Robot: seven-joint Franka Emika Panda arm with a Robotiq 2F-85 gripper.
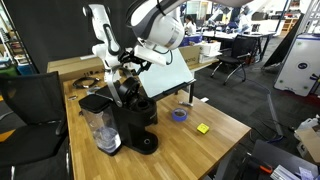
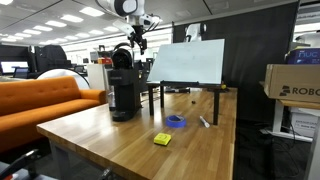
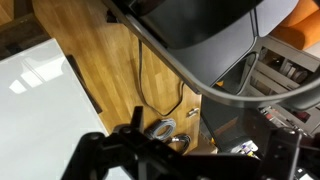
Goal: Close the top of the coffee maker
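Hovering gripper (image 2: 136, 44) beside raised-looking top (image 2: 121, 57) of coffee maker (image 2: 124, 92) at bench (image 2: 100, 135) corner; closing undone; fingers fully open.

White, rounded arm (image 1: 158, 28) — black joint bands — ending in a black tool (image 1: 127, 68).

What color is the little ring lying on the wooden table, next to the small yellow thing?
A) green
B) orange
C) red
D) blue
D: the ring, a tape roll, is blue in both exterior views. It lies flat on the wooden table beside the yellow block.
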